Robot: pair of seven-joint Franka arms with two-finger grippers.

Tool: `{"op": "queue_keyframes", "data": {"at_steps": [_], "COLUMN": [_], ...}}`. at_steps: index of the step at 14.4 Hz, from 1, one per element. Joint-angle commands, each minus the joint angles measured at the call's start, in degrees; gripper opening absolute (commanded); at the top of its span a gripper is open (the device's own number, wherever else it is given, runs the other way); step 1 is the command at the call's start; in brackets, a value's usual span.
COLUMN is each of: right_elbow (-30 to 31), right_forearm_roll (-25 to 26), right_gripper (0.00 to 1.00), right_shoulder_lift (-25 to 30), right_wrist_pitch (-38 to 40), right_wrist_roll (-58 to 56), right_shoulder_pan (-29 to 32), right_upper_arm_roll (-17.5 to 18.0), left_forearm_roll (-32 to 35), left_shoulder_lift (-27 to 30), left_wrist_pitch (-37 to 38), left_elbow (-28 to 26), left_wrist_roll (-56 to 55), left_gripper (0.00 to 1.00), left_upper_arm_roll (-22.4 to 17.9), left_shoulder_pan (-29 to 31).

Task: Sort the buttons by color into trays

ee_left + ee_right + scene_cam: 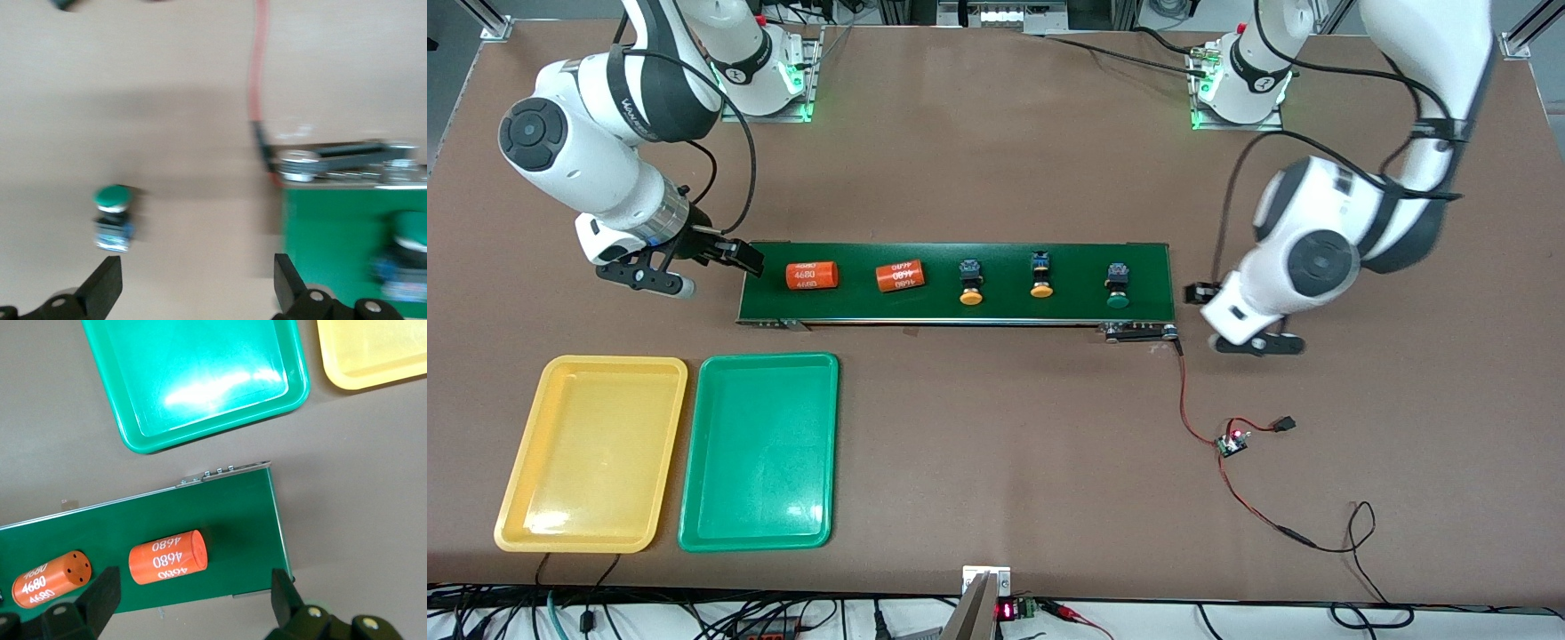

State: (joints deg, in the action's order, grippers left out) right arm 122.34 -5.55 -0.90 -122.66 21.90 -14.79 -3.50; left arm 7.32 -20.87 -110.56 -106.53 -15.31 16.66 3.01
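Observation:
Two yellow-capped buttons and one green-capped button lie on the dark-green belt. Another green-capped button lies on the bare table just off the belt's end, at the left arm's end; the left arm hides it in the front view. My left gripper hangs open over the table there, empty, with that button just outside one finger. My right gripper is open and empty over the belt's other end. The yellow tray and green tray are empty.
Two orange numbered cylinders lie on the belt toward the right arm's end. A red-and-black wire with a small circuit board trails from the belt's end over the table. Both trays sit nearer to the front camera than the belt.

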Motion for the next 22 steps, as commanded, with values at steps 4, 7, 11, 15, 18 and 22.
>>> {"op": "queue_keyframes", "data": {"at_steps": [4, 7, 11, 15, 18, 22], "right_elbow": [0.10, 0.18, 0.01, 0.10, 0.10, 0.10], "right_forearm_roll": [1.69, 1.69, 1.60, 1.69, 1.60, 1.60], "right_gripper": [1.00, 1.00, 1.00, 1.00, 1.00, 1.00], "right_shoulder_lift": [0.29, 0.37, 0.37, 0.55, 0.37, -1.20], "right_wrist_pitch": [0.31, 0.49, 0.23, 0.14, -1.26, -3.80], "right_wrist_roll": [-0.37, -0.28, 0.33, 0.34, 0.51, 8.84], "right_shoulder_pan": [1.34, 1.35, 1.35, 0.82, 0.82, -0.06], "right_upper_arm_roll": [0.86, 0.86, 0.86, 1.47, 2.53, 6.03], "left_forearm_roll": [0.77, 0.77, 0.94, 0.94, 0.94, 0.94], "left_shoulder_lift": [-0.23, 0.91, 1.54, 1.10, -0.92, -0.93], "left_wrist_pitch": [-2.11, -7.63, -21.08, -21.89, -22.42, -21.55], "left_elbow": [-6.13, -13.15, -21.17, -21.27, -21.35, -21.97], "left_wrist_roll": [8.63, 8.80, 11.61, 14.60, 14.60, 14.69], "left_gripper": [1.00, 1.00, 1.00, 1.00, 0.87, 0.32], "left_upper_arm_roll": [-6.03, -6.03, -8.13, -10.07, -10.51, -10.51], "left_shoulder_pan": [0.42, 1.21, 1.30, 1.30, 1.30, 1.30]}}
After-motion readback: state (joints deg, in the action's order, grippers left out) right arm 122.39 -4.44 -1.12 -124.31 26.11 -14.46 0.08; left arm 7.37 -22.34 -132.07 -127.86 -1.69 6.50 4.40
